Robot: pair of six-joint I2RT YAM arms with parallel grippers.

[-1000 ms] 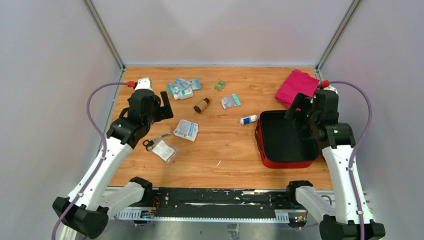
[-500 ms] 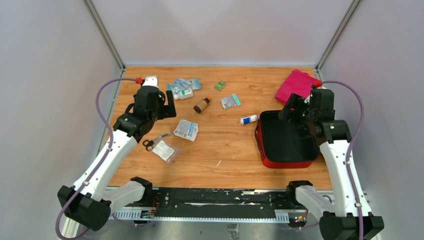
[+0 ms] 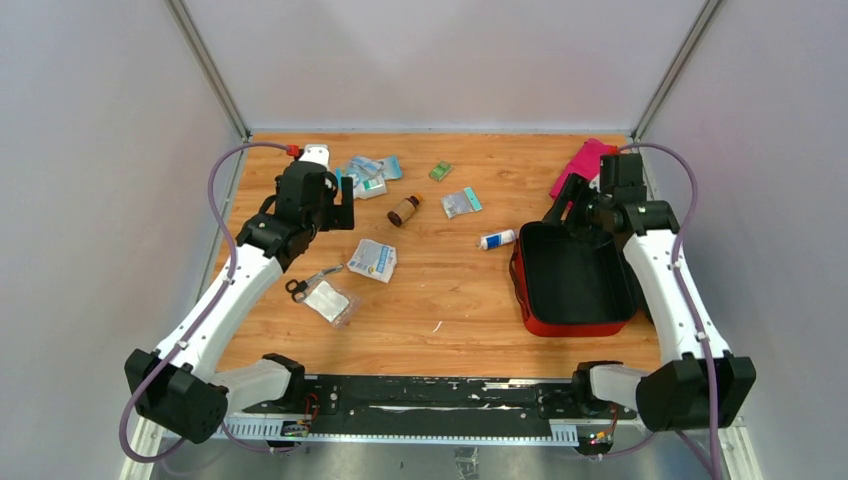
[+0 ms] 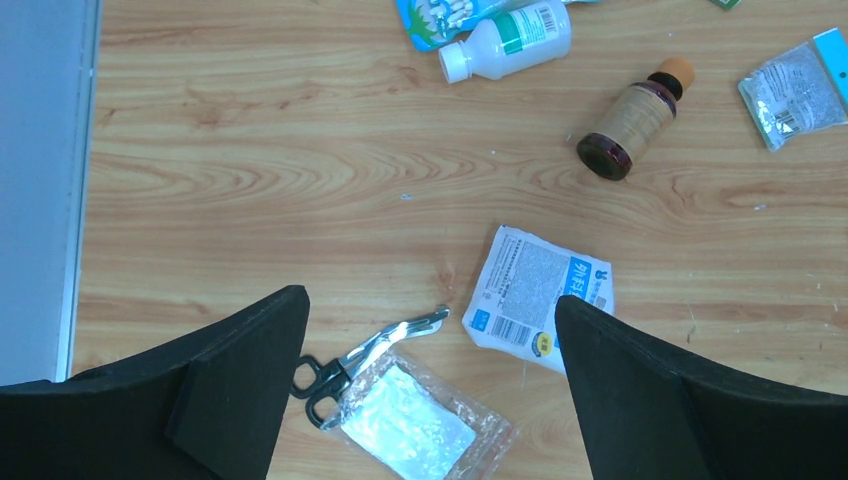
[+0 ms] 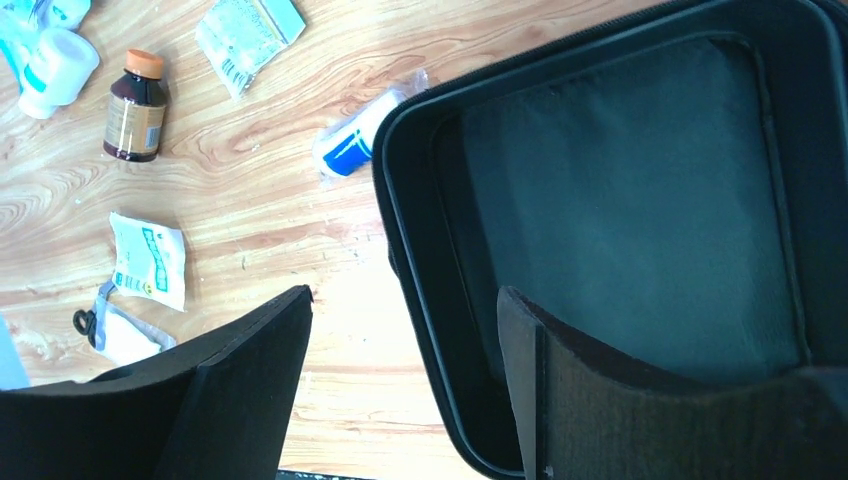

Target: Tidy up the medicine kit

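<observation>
Wooden bench (image 3: 450, 290) | both jaws released, empty | red soft zip case (image 3: 570, 327) has its rim between your right jaws: descending may snag it.

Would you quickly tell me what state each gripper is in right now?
Left gripper: open, holding nothing.
Right gripper: open, holding nothing, over the medicine kit rim.

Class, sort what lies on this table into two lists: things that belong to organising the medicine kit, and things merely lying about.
Belong to the job: medicine kit, brown bottle, white bottle, blue-capped tube, white sachet, scissors, gauze pouch, zip bag, green packet.

Probably just lying about: magenta cloth.
</observation>
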